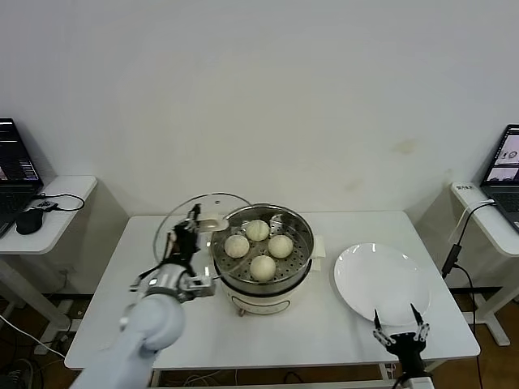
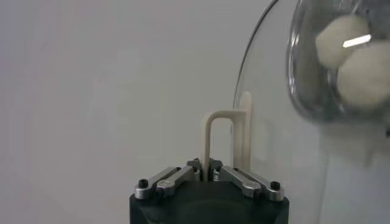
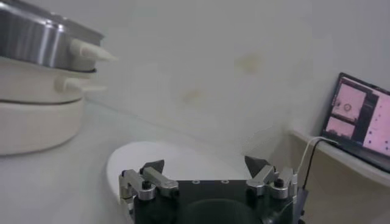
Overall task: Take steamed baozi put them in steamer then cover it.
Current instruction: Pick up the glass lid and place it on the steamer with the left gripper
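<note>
Head view: four steamed baozi (image 1: 259,245) sit in the steamer (image 1: 262,258). The left gripper (image 1: 193,231), just beside its rim, is clamped on the glass lid's (image 1: 188,219) cream handle (image 1: 212,222). The right gripper (image 1: 400,334) hangs at the white plate's (image 1: 381,283) near edge, fingers spread.

Left wrist view: fingers pinch the handle (image 2: 214,137); baozi (image 2: 356,58) show through the lid (image 2: 286,109).

Right wrist view: the splayed fingers (image 3: 154,169) frame the plate (image 3: 173,164); the steamer (image 3: 42,79) stands well beyond.

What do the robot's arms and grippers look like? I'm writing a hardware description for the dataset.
The left arm has a smooth, rounded white shell ending in a silver metal wrist. The left gripper and the right gripper share a black body, silver metal finger links with black screws and dark pointed fingertips. No markings or sleeves are visible on them.
</note>
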You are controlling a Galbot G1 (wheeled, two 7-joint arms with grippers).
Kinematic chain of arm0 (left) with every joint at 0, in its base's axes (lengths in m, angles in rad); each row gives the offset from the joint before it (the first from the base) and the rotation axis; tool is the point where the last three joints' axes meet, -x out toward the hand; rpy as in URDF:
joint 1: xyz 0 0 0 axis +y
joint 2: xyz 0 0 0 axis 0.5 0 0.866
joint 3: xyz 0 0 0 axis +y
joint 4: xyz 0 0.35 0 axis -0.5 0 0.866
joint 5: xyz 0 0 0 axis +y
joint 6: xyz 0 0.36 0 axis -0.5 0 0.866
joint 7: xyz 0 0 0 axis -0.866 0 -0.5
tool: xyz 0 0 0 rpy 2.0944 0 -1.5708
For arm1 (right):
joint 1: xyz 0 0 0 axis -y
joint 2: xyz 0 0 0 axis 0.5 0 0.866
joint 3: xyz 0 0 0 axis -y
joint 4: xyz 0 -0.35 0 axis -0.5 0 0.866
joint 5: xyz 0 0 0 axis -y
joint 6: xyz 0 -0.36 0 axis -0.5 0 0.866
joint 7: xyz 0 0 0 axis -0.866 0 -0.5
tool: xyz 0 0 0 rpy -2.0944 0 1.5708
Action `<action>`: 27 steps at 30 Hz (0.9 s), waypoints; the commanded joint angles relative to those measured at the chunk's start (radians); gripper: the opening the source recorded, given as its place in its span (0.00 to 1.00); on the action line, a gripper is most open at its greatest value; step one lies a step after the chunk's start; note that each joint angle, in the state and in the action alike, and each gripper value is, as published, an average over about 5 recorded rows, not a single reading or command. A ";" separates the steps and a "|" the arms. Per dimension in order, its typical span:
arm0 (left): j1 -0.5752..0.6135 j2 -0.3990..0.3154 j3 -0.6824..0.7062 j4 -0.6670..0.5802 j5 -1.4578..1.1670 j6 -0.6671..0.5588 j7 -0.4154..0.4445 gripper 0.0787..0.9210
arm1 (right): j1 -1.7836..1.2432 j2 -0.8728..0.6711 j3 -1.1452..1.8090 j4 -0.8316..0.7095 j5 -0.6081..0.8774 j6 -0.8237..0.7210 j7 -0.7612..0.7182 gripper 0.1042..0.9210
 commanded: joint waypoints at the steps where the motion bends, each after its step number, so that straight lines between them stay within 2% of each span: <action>1: -0.190 -0.205 0.242 0.130 0.225 0.092 0.138 0.08 | 0.011 0.015 -0.022 -0.023 -0.077 -0.004 0.031 0.88; 8: -0.196 -0.247 0.252 0.193 0.256 0.069 0.122 0.08 | -0.005 0.008 -0.010 -0.011 -0.065 0.005 0.028 0.88; 17: -0.156 -0.242 0.243 0.210 0.273 0.015 0.071 0.08 | -0.014 0.002 -0.012 -0.004 -0.047 0.005 0.027 0.88; 27: -0.147 -0.239 0.234 0.226 0.255 -0.013 0.059 0.08 | -0.021 0.004 -0.017 -0.002 -0.048 0.005 0.027 0.88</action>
